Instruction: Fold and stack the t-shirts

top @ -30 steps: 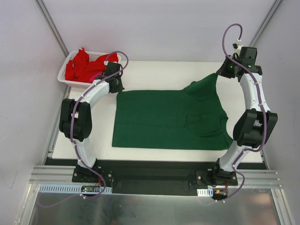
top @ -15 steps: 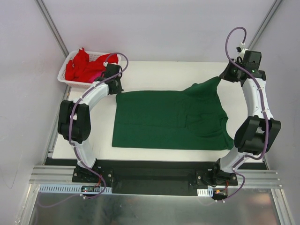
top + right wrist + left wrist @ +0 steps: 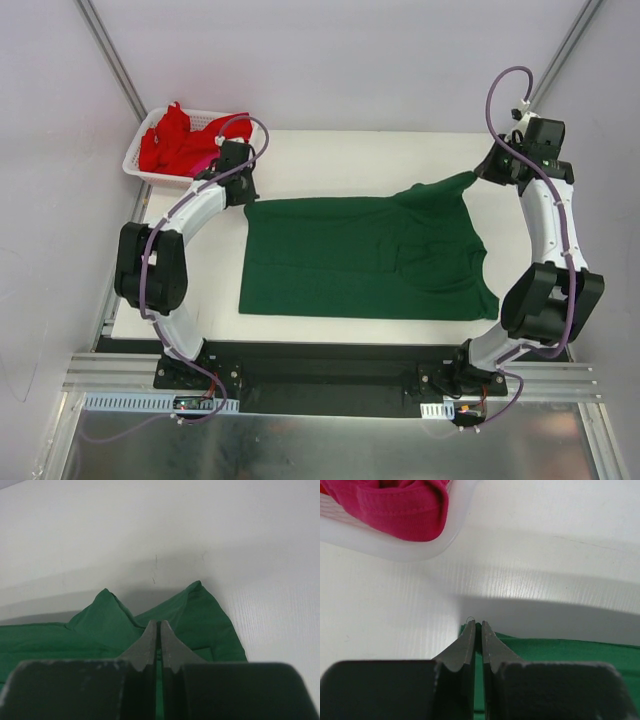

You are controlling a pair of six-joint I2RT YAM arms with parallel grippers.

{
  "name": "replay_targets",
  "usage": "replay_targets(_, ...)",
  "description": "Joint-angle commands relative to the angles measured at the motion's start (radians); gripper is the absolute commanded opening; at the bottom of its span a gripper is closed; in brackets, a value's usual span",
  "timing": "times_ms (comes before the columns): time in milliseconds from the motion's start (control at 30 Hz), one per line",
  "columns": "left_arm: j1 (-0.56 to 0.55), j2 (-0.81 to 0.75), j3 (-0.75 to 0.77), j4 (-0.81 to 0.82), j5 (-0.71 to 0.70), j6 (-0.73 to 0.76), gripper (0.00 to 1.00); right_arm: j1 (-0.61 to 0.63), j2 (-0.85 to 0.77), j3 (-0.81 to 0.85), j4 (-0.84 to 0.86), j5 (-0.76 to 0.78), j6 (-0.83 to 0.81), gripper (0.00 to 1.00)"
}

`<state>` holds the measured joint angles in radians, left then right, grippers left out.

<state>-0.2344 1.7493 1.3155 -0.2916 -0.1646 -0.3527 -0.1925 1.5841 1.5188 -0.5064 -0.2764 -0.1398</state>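
A dark green t-shirt (image 3: 360, 255) lies spread across the white table. My left gripper (image 3: 243, 196) is shut on its far left corner, a little above the table surface. In the left wrist view the left gripper (image 3: 477, 625) pinches the green cloth (image 3: 560, 650) right at the edge. My right gripper (image 3: 482, 174) is shut on the far right corner and holds it lifted, so the cloth rises to a peak there. The right wrist view shows the right gripper (image 3: 158, 624) closed with green fabric (image 3: 200, 615) between and behind the fingers. Red and pink t-shirts (image 3: 178, 142) lie bunched in the basket.
A white mesh basket (image 3: 135, 166) stands at the table's far left corner, just behind my left gripper; its rim (image 3: 420, 550) and a pink tee (image 3: 400, 510) fill the top of the left wrist view. Grey walls enclose the table on three sides.
My right gripper has moved right and toward the front with the green corner, stretching the shirt's far edge. The left arm's elbow has swung left while its gripper stays on the other corner.
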Motion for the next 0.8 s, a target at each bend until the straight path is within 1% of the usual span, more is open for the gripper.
replay_targets(0,0.006,-0.082,-0.042,0.016,-0.003,0.006,0.0,-0.015,-0.098,-0.037,0.005,0.034,-0.021,0.01)
replay_targets(333,-0.002,-0.172,-0.145,0.023,0.023,-0.011,0.0,-0.039,-0.236,-0.184,-0.007,0.094,-0.034,0.01)
replay_targets(500,-0.032,-0.217,-0.209,0.025,0.001,-0.005,0.0,-0.042,-0.291,-0.258,-0.009,0.095,-0.017,0.01)
replay_targets(633,-0.049,-0.246,-0.257,0.025,-0.003,-0.008,0.0,-0.042,-0.366,-0.334,-0.014,0.108,0.008,0.01)
replay_targets(767,-0.048,-0.28,-0.289,0.025,-0.007,-0.008,0.0,-0.042,-0.436,-0.394,-0.034,0.106,0.022,0.01)
